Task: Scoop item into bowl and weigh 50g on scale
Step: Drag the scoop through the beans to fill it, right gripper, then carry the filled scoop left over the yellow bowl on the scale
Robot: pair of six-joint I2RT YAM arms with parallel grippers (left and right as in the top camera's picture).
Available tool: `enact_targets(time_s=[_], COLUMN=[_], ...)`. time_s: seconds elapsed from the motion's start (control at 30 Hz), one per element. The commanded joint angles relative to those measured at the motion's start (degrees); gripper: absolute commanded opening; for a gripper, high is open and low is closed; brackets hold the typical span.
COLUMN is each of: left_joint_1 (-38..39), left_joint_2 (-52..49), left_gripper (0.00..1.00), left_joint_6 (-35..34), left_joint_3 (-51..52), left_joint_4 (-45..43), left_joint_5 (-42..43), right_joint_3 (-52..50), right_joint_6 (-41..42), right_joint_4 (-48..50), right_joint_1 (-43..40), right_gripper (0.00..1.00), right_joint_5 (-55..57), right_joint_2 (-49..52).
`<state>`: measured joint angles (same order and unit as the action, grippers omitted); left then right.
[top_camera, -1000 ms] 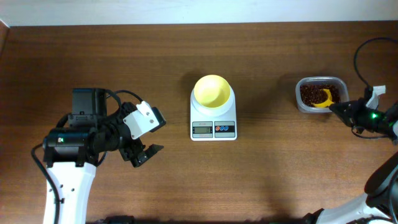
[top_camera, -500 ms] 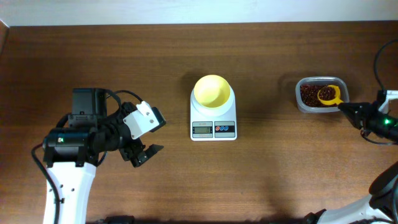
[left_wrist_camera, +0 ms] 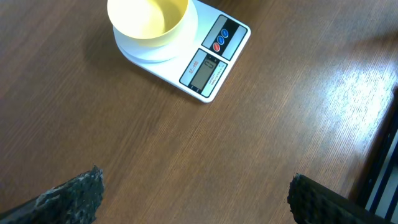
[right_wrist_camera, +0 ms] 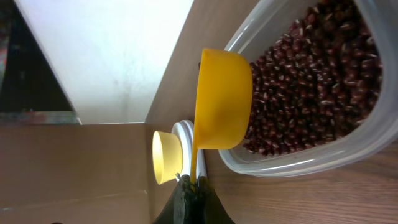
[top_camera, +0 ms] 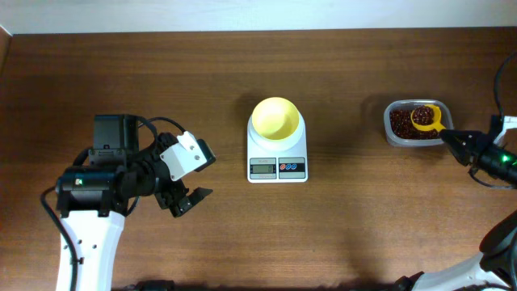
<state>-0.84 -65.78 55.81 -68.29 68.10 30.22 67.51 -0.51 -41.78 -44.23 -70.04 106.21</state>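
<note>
Right jaws are pinched shut on the handle of the yellow scoop [top_camera: 425,118], and its cup rides over the far right corner of the clear container [top_camera: 393,139], close to the right edge of the table [top_camera: 161,81]. The beans [top_camera: 401,124] lie heaped in that container, and a dark load of them shows in the scoop's cup too. From the right wrist camera the cup hangs side-on in front of the container's rim, handle running down into the closed jaws.

Middle of the table: the white scale [top_camera: 277,166], display and buttons facing the near edge, with the pale-yellow bowl [top_camera: 275,118] sitting on its platform.

Toward the left edge, the left jaws stand wide apart, gripping nothing, fingertips [left_wrist_camera: 74,193] high over bare wood.
</note>
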Motion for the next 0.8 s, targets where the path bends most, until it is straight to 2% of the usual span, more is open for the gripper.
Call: enact_targets(time_s=[0.0, 0.33, 0.77], left_joint_1=[-0.35, -0.35, -0.35], left_joint_2=[0.11, 0.11, 0.11], left_gripper=[0.99, 0.99, 0.99], left_joint_6=[0.87, 0.87, 0.87], left_joint_3=[-0.04, -0.04, -0.04], left_joint_4=[0.07, 0.07, 0.07], left_joint_5=[1.25, 1.22, 1.25], right_joint_3=[-0.15, -0.15, -0.15], right_joint_6=[-1.18, -1.16, -1.14], right_joint_4=[0.11, -0.04, -0.02], right_joint_1=[-0.42, 0.15, 14.62], right_gripper=[0.04, 0.04, 0.04], right_joint_5=[-5.05, -9.31, -9.31], right_joint_2=[0.59, 0.59, 0.59])
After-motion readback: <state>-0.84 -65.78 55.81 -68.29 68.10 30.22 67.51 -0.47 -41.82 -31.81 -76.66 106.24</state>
